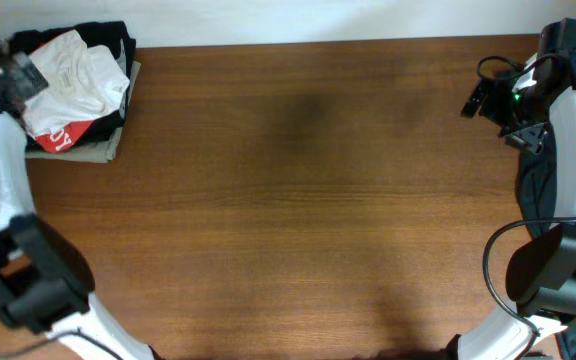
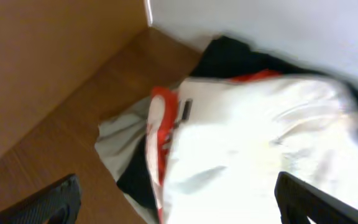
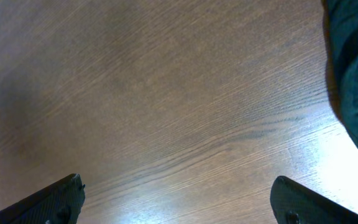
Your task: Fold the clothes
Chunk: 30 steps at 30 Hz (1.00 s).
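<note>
A pile of clothes [image 1: 76,85] lies at the table's far left corner: a crumpled white garment with red parts [image 2: 253,143] on top of black and grey pieces. My left gripper [image 2: 179,202] is open just above the white garment, holding nothing. A dark teal garment [image 1: 540,185] lies at the table's right edge under the right arm; its edge shows in the right wrist view [image 3: 353,68]. My right gripper [image 3: 179,202] is open over bare wood at the far right, holding nothing.
The brown wooden table [image 1: 298,200] spans the view. A white wall [image 2: 278,25] runs behind the pile. The right arm's base and cables [image 1: 543,270] stand at the near right, the left arm's base [image 1: 28,280] at the near left.
</note>
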{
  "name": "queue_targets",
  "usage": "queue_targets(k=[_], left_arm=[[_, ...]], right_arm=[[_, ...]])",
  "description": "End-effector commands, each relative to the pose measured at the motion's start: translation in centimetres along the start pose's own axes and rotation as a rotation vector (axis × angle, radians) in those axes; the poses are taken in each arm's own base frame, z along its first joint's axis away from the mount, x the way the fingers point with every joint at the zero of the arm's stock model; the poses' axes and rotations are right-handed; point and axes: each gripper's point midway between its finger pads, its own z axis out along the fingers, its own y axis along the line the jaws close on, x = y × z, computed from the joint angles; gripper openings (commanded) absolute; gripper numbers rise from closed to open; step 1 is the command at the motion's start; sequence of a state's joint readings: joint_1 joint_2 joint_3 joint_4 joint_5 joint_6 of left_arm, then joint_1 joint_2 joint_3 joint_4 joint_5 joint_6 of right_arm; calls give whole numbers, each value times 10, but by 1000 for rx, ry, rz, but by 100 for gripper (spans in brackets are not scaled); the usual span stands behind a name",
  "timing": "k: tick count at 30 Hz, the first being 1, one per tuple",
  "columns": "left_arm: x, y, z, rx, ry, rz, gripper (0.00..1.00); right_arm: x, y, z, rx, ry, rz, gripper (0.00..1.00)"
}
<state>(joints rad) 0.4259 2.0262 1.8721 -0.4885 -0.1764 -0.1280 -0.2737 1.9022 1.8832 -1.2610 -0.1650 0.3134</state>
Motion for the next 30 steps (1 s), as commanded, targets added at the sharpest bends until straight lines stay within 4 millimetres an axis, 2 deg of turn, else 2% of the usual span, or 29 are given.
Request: queue_targets(k=[1, 3, 8, 10, 12, 14, 16, 19, 23, 25, 28, 30], left_arm=[[-48, -43, -90, 316, -87, -2, 99], [-46, -65, -129, 485, -62, 8, 99], [-22, -99, -204, 790, 60, 10, 99], [-8, -102, -218, 839, 129, -4, 99], [4, -102, -221, 845, 185, -18, 99], [14, -101, -221, 837, 234, -31, 99], [17, -100, -222, 834, 251, -36, 99], [17, -100, -222, 835, 251, -36, 99], [17, -100, -222, 835, 251, -36, 99], [17, -100, -222, 835, 251, -36, 99], [17, -100, -222, 835, 251, -36, 99], [17, -100, -222, 835, 251, -36, 99]], right_arm=[[-4, 0, -9, 5, -28, -5, 99], [-4, 0, -9, 5, -28, -5, 99], [-4, 0, -9, 5, -28, -5, 99], [-13, 3, -9, -9, -64, 28, 99], [-21, 8, -10, -38, -97, 55, 99], [-8, 22, -11, -119, -33, 54, 99], [4, 41, -22, -244, 16, 24, 99], [20, 45, -41, -268, 40, 4, 99], [52, 50, -90, -278, 5, -87, 99], [74, 54, -114, -286, -1, -120, 99], [109, 60, -142, -300, 7, -162, 99], [123, 68, -154, -324, 0, -199, 99]])
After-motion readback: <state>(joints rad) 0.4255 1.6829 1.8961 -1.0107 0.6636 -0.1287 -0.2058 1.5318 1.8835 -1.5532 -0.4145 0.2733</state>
